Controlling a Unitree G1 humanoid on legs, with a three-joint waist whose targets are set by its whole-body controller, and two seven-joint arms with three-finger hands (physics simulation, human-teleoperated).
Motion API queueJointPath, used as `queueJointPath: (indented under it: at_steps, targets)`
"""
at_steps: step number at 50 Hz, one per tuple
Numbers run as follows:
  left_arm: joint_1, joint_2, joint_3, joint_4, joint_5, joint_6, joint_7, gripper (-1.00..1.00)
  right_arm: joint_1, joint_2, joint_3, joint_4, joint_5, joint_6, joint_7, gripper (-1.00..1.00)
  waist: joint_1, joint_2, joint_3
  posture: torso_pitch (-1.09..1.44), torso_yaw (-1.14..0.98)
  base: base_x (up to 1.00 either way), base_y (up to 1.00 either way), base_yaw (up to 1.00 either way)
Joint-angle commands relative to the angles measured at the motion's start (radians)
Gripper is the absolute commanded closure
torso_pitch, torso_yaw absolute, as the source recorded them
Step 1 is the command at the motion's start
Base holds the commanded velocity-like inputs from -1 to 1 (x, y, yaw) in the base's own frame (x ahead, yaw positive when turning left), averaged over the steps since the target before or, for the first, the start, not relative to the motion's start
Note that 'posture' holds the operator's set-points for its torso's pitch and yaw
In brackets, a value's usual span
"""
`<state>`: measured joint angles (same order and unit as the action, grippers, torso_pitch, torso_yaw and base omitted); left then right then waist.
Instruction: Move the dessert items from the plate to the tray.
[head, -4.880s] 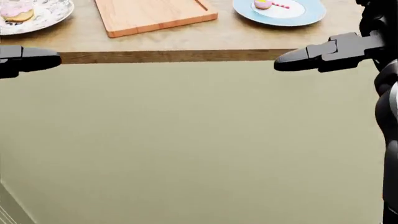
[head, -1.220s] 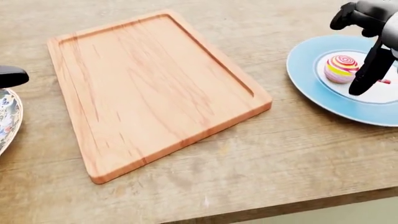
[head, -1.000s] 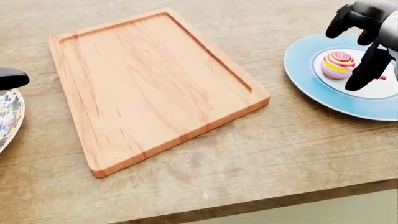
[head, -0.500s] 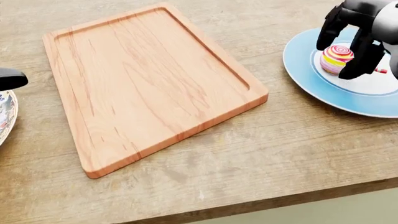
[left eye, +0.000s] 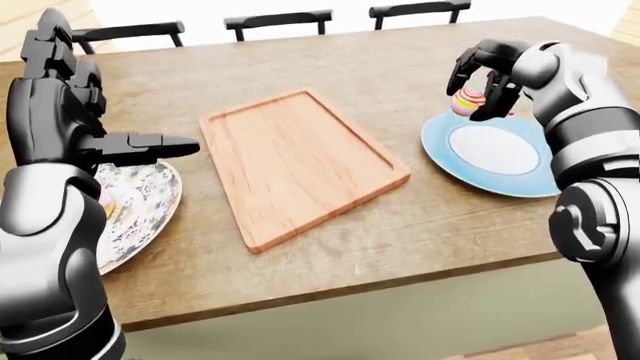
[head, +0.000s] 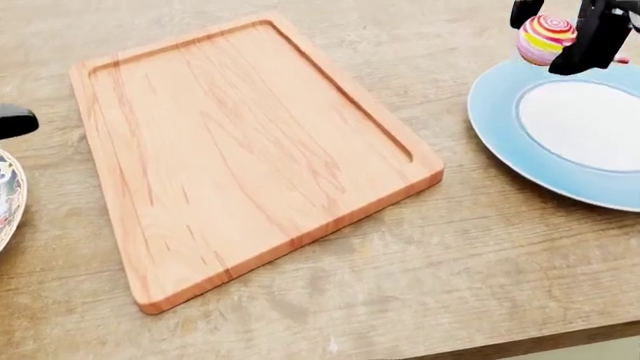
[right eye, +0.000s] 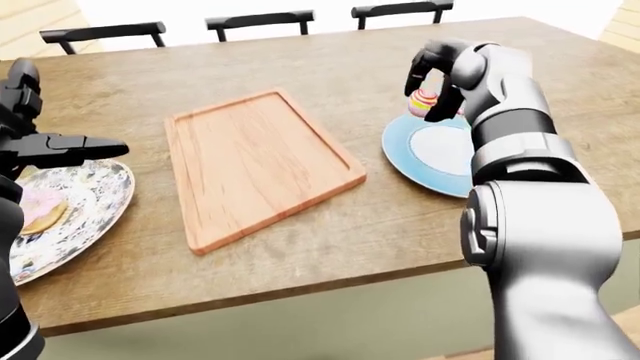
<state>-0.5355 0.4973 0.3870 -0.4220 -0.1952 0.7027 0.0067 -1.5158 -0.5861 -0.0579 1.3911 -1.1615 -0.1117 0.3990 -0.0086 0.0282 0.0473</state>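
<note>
Left-eye view: wooden table (left eye: 330, 67), three dark chairs (left eye: 277, 19) along its top edge, no writing anywhere; the left hand (left eye: 95, 127) hangs with fingers spread over the patterned plate (left eye: 140, 217). Head view: the right hand (head: 575, 26) pinches the striped dessert ball (head: 545, 37) above the blue plate (head: 500, 127) (tray (head: 240, 150) bare).

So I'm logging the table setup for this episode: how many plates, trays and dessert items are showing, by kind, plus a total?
Plates: 2, the blue plate and the patterned plate
Trays: 1, the wooden tray
Dessert items: 2, the striped ball held in the right hand, and the pink donut on the patterned plate
Total: 5
</note>
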Motion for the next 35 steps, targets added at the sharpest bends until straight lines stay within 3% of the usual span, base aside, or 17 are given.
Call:
queueJointPath:
  at_steps: [1,11,22,35]
  targets:
    - [-0.025,0.018,0.014,-0.026,0.001,-0.029,0.002,-1.0,-0.051,-0.003,-0.005,-0.044,0.013,-0.026,-0.007,0.45,0.001,-0.002,-0.029,0.0,0.0,0.0,0.0,0.0]
    - [-0.032,0.038,0.032,-0.064,-0.021,0.021,0.014,-1.0,-0.102,0.123,0.006,-0.055,0.071,-0.14,0.036,0.47,-0.007,0.005,-0.021,0.0,0.0,0.0,0.0,0.0]
    - [-0.015,0.048,0.052,-0.094,-0.038,0.038,0.018,-1.0,-0.083,0.255,0.029,-0.057,0.12,-0.198,0.033,0.48,-0.009,0.016,-0.019,0.0,0.0,0.0,0.0,0.0]
    - [0.013,0.048,0.065,-0.121,-0.048,0.044,0.02,-1.0,-0.019,0.354,0.056,-0.051,0.136,-0.237,-0.013,0.48,-0.011,0.024,-0.023,0.0,0.0,0.0,0.0,0.0]
